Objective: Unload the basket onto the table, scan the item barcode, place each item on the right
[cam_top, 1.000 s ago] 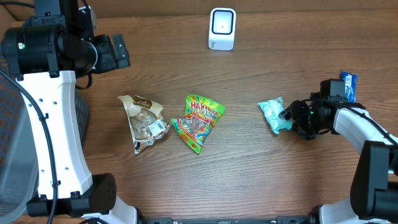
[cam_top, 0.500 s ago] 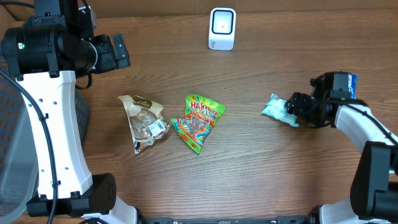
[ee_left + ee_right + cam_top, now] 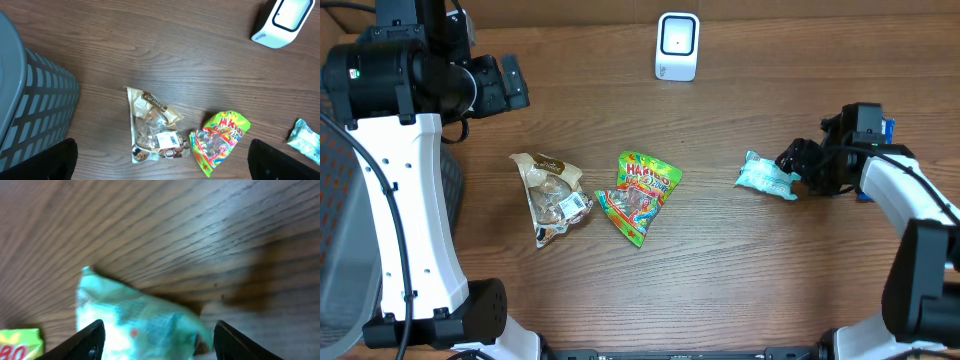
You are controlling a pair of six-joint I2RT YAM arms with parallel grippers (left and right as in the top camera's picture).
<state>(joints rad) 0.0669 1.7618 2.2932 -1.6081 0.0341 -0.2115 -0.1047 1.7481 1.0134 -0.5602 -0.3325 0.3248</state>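
At the right of the table, the teal packet lies between the part-open fingers of the right gripper. The wrist view is blurred, but the packet can be seen to lie on the wood. The left gripper is spread wide at the far left, with nothing between its fingers.

The step in hand is judged to be the grasping of the packet for the scanner, which stands at the far centre, well apart from the packet.

- The packet should be held by 1 edge, so that the printed faces are not covered by the fingers.
- No barcode can be made out on it, so the wrist may need to be turned until the code faces the scanner's window.
- The grip should be light enough that the wrapper is not creased across the code.
- The packet should be brought square to the window and held steady there.

Counted:

- 3 loose packets: the teal packet, 1 gummy bag and 1 clear snack bag with a white label, the last 2 lying side by side left of centre.
- 1 blue item just behind the right gripper.
- 1 scanner.
- 1 grey basket at the left.
- 2 arms.
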